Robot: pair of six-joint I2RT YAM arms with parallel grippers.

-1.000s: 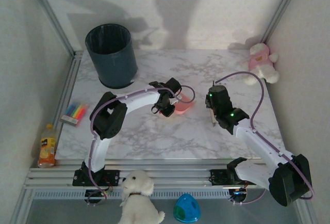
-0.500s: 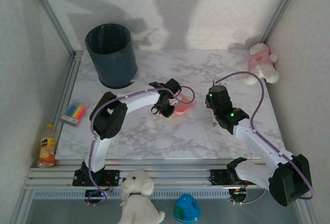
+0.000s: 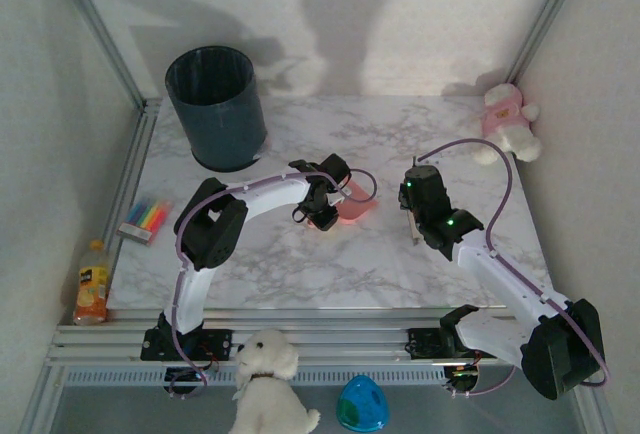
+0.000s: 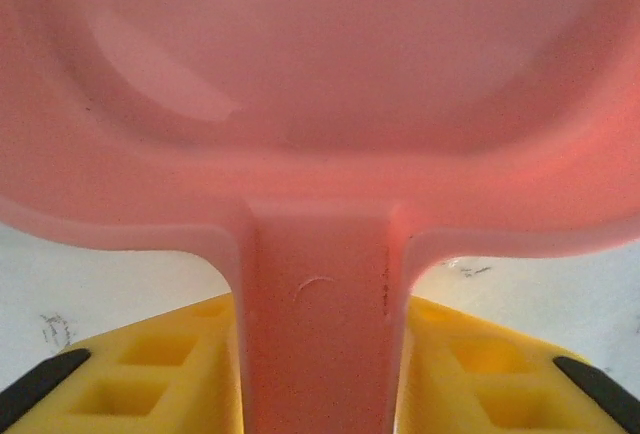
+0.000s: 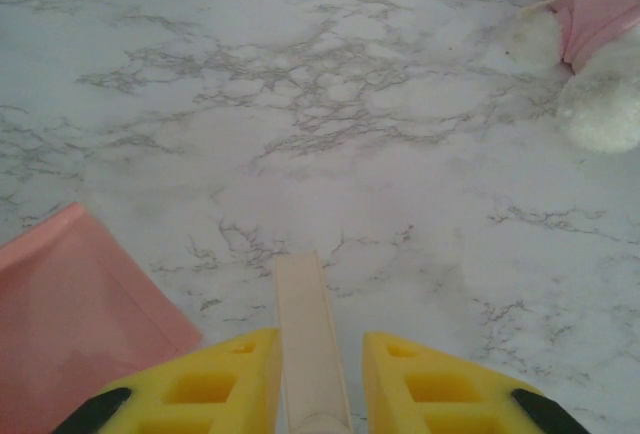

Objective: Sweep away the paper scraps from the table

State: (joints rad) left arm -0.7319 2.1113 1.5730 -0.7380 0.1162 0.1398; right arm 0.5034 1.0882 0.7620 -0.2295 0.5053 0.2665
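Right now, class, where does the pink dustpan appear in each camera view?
Top external: pink dustpan near the picture's centre.
Left wrist: dustpan across the top, handle running down between yellow fingers.
Right wrist: dustpan in the lower-left corner, left of the held pale stick.
Shared landmark: the marble table under it.

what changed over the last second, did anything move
Little visibly changed. The left jaws are opening on the handle of the pink dustpan and the right jaws stay shut on the pale stick. Both are where they were over the table.
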